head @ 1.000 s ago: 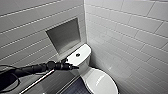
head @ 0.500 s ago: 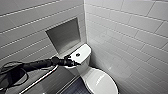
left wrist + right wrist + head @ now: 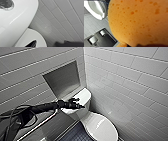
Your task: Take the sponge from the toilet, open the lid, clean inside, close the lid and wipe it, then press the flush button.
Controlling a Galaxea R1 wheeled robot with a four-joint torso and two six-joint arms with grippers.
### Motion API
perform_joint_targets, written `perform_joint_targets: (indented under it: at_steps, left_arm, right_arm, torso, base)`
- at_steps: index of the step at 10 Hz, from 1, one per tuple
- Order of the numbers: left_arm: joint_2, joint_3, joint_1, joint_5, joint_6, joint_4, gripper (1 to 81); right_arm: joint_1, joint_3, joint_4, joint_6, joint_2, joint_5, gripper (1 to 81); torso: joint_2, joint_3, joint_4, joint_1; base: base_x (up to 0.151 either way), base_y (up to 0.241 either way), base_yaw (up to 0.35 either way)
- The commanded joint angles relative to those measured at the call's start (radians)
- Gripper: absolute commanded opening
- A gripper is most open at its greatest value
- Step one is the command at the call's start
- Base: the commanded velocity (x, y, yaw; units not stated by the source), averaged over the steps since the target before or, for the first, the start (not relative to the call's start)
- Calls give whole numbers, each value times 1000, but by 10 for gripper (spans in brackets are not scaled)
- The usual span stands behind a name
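Tiled corner: your wide-jawed left gripper (image 3: pixel 77 104) hangs by the toilet (image 3: pixel 85 95) tank, right jaws holding the sponge (image 3: pixel 137 21). Sideways drift could miss the flush button (image 3: pixel 5 4).

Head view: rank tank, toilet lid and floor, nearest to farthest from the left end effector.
1. Tank, right under the left end effector.
2. Toilet lid, just ahead and lower.
3. Floor, lowest of all.

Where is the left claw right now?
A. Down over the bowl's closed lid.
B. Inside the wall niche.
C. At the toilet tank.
C: the head view shows the left claw at the tank, and its wrist view has the flush button close by.
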Motion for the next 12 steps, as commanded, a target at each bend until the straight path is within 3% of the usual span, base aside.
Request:
perform_joint_targets:
  at_steps: [1,4,7,9,11,12]
  left_arm:
    - [28,-66,-272,35,-8,-43,811]
    - [49,-121,-308,41,-8,-34,811]
    - [86,-230,-324,58,-8,83,811]
    - [120,-326,-351,127,-8,157,811]
    - [147,-391,-363,142,-8,198,811]
    - [150,-403,-363,144,-8,201,10]
  right_arm:
    - [-23,33,6,-1,-9,-84,10]
    - [-23,36,4,-2,-9,-84,10]
    - [-23,42,4,-2,-10,-84,10]
    - [-22,51,3,-2,-10,-84,10]
    - [-22,53,4,-1,-10,-84,10]
    - [-20,53,4,-1,-10,-84,10]
  torso:
    - [0,0,0,0]
    - [0,-5,0,0]
    - [0,-5,0,0]
    - [1,-5,0,0]
    - [1,-5,0,0]
    - [1,-5,0,0]
  base:
    - [0,0,0]
    - [0,0,0]
    - [0,0,0]
    - [0,0,0]
    - [0,0,0]
    - [0,0,0]
